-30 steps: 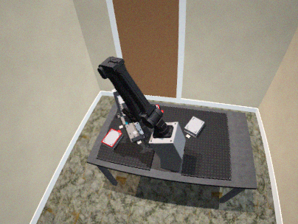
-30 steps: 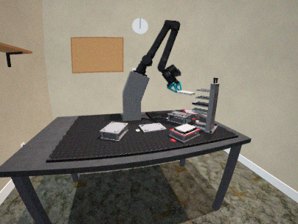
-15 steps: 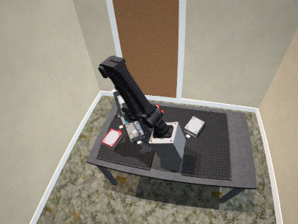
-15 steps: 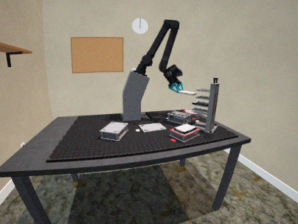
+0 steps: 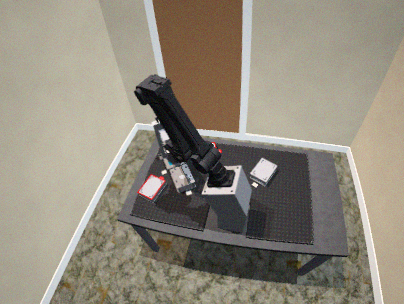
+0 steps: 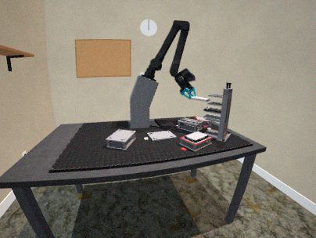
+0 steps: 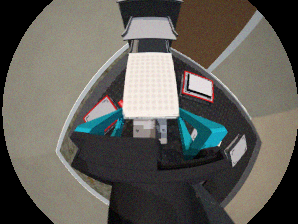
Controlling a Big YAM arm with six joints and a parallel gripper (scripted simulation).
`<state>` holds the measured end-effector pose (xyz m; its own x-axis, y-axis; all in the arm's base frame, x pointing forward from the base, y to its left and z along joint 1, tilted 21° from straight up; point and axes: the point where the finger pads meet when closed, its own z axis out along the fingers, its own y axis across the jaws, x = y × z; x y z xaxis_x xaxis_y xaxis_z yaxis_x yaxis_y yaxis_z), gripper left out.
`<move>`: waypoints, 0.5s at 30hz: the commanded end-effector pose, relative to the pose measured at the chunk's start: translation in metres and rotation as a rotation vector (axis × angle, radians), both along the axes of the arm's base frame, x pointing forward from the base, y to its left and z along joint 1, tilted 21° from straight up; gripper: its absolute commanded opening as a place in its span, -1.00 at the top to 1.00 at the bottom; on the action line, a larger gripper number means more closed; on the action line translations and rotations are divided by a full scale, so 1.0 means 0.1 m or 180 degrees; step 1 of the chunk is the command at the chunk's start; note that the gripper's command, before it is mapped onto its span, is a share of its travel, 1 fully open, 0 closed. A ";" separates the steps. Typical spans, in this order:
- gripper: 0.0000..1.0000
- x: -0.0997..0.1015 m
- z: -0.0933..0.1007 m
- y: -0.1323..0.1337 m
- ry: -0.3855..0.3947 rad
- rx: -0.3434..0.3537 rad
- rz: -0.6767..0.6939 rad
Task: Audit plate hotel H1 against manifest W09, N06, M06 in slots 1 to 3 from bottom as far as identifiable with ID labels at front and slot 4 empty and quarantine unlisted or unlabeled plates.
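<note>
pincer gripping white plate before hotel

The top view hangs high over my table, tilted toward the far wall, taking in the whole surface. The exterior view stands well back at table height, facing my pedestal. My wrist view looks close along my fingers; all three share the hotel rack.
</note>
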<state>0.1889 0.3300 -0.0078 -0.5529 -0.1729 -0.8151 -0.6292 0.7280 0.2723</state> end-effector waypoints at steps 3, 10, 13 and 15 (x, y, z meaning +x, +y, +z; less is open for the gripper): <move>-0.72 0.11 0.12 0.07 -0.0065 0.0067 -0.0023; -0.72 0.15 0.14 0.10 -0.0067 0.0068 -0.0025; -0.72 0.17 0.15 0.12 -0.0067 0.0069 -0.0024; -0.72 0.19 0.15 0.13 -0.0067 0.0069 -0.0024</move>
